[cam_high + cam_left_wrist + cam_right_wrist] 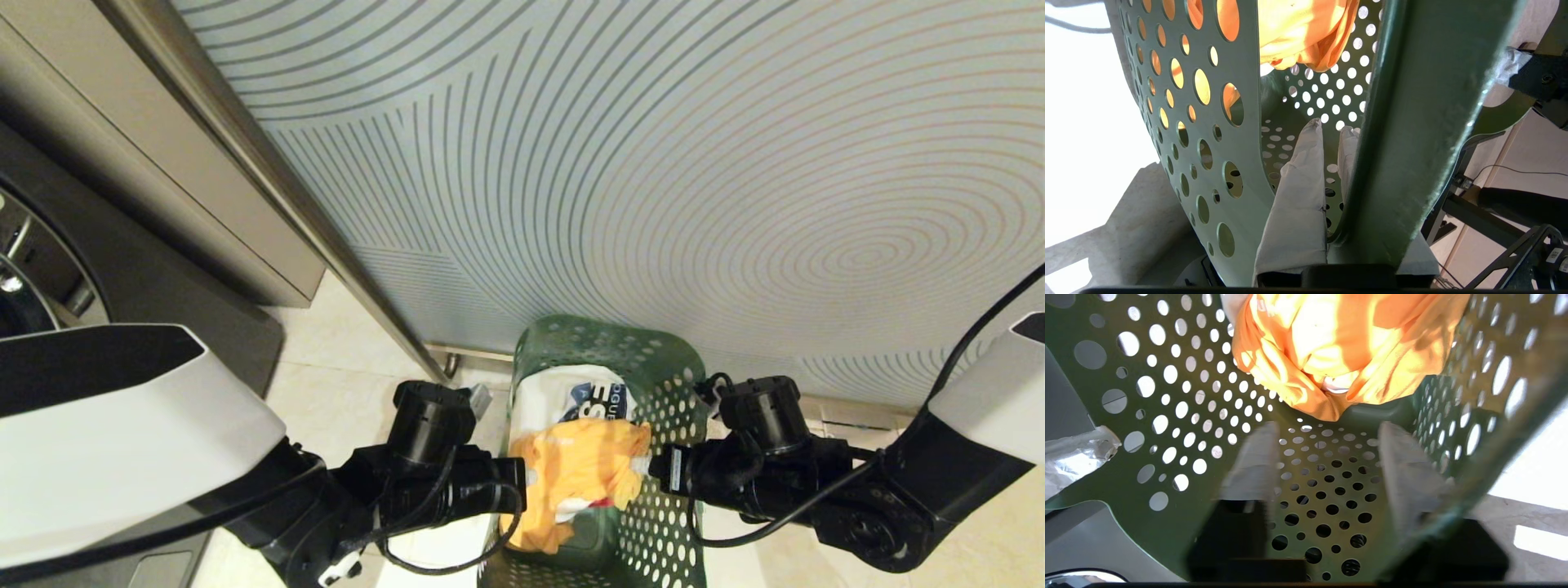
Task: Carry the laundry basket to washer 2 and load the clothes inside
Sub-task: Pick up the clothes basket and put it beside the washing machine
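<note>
At the patterned wall (653, 163), my left gripper (1327, 130) pinches the laundry basket (653, 359) by its left rim, fingers nearly together. My right gripper (1327, 457), half-spread, straddles the right rim, gripping nothing firmly yet. Between them sits the dark green perforated basket, holding orange clothes (584, 465).

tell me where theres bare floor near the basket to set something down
Bare tile lies left of the laundry basket, between it and the grey washer, and at the lower right corner. Crowded: the basket holds an orange garment, the left gripper and right gripper flank it, the patterned panel stands behind.
</note>
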Available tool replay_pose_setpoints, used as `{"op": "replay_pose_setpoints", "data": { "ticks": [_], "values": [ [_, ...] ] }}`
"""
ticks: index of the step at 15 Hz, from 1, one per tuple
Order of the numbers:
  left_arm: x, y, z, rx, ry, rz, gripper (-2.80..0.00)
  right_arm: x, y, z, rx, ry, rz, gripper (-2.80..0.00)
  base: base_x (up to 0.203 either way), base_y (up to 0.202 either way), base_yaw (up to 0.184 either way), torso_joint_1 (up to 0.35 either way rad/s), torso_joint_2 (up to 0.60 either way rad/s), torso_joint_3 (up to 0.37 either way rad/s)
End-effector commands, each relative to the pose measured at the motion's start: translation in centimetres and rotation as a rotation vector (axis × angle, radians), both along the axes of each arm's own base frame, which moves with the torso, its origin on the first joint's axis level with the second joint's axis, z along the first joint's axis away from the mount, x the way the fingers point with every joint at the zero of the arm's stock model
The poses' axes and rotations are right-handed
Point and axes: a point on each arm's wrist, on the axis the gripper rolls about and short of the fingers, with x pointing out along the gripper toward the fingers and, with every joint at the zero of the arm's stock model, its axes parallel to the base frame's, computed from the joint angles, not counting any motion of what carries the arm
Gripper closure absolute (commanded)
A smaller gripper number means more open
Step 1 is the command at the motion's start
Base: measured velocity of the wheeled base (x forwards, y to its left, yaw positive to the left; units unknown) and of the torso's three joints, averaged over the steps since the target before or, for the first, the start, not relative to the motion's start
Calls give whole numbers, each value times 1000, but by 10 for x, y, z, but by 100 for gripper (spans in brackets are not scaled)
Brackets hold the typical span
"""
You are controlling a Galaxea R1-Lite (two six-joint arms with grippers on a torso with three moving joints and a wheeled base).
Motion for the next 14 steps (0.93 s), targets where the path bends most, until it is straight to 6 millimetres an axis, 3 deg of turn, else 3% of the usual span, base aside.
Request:
{"op": "replay_pose_setpoints", "data": {
  "ticks": [1,14],
  "values": [
    [-1,-1,1,-6,-3,-3,0,-1,0,1,6,-1,-1,0,0,0,0,0,0,0],
    [-11,-11,-2,-23,-60,-39,0,-9,-3,-3,-8,18,1,0,0,0,0,0,0,0]
  ]
}}
